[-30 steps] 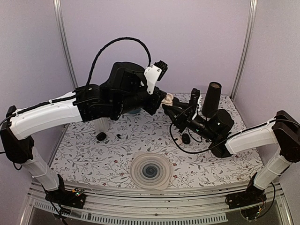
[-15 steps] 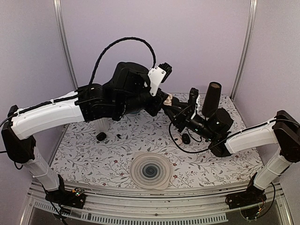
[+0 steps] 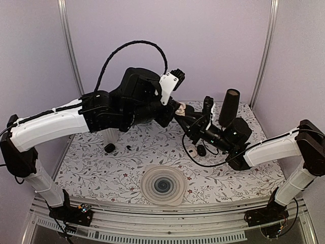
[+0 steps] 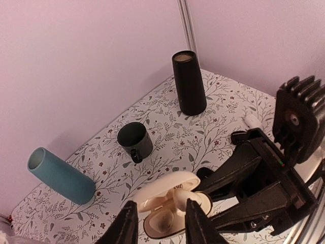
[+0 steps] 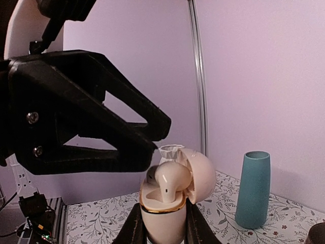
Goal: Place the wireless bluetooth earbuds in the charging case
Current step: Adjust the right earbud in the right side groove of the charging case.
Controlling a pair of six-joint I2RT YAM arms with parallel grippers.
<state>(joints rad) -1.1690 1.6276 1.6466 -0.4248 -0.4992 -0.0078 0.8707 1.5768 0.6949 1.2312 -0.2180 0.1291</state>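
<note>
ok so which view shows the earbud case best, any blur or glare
Right wrist view: case sharp, evenly lit, though the left gripper beside it is a dark silhouette. Left wrist view: also clear, no harsh glare. Top view: case tiny, mostly hidden.

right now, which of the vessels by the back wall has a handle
The short dark mug, which sits between the teal cylinder and the tall black cylinder in the left wrist view. A small handle shows at its base side; the other two are plain-sided.

— What is held?
— An open case, an earbud in it, is clamped by the right gripper. The left gripper is seen at the earbud.
— Behind?
— A mug, a black cylinder and a teal tube are seen.
</note>
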